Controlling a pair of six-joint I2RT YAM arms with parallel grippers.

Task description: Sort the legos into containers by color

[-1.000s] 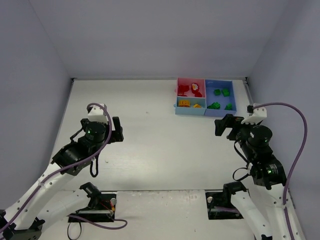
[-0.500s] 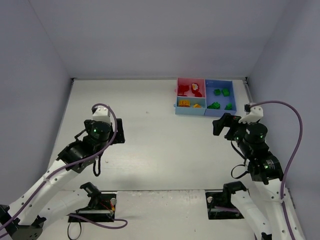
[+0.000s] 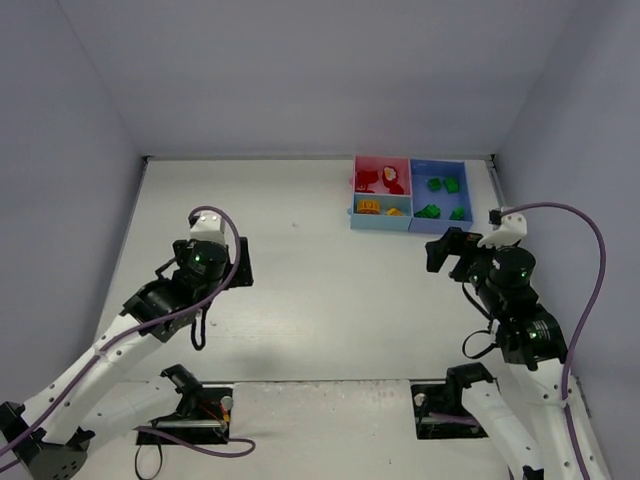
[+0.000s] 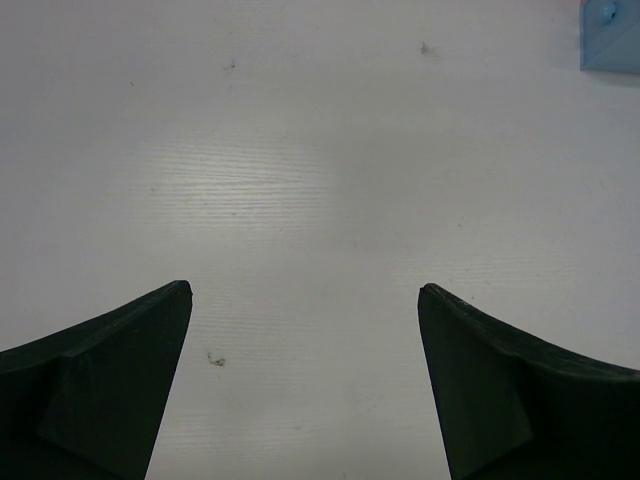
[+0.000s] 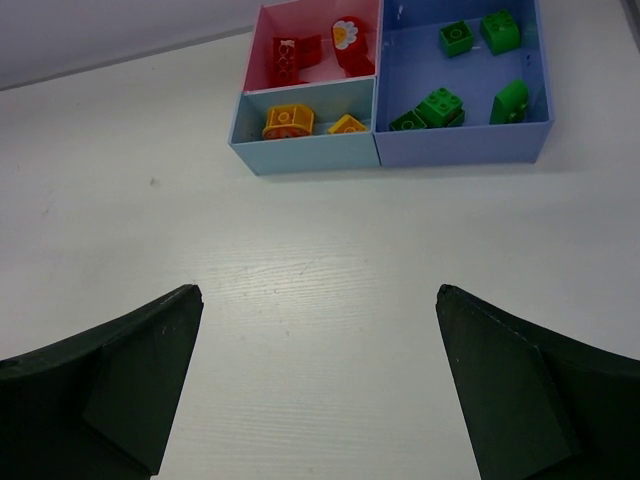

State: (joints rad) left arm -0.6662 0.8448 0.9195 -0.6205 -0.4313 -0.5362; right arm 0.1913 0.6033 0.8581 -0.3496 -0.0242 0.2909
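Note:
Three joined trays stand at the table's far right. The pink tray (image 3: 382, 165) (image 5: 310, 20) holds red legos (image 3: 367, 180) (image 5: 290, 55). The light blue tray (image 3: 380, 221) (image 5: 300, 150) holds yellow-orange legos (image 3: 368, 207) (image 5: 283, 120). The larger medium blue tray (image 3: 441, 226) (image 5: 460, 145) holds green legos (image 3: 429, 211) (image 5: 437, 105). My left gripper (image 3: 240, 262) (image 4: 305, 290) is open and empty over bare table at the left. My right gripper (image 3: 442, 250) (image 5: 318, 290) is open and empty, just in front of the trays.
The white table (image 3: 320, 280) is walled by grey panels at the back and sides. A corner of the light blue tray (image 4: 612, 35) shows at the top right of the left wrist view. Both arm bases sit at the near edge.
My left gripper has moved down a little. My right gripper has barely moved. Both have stayed open and empty.

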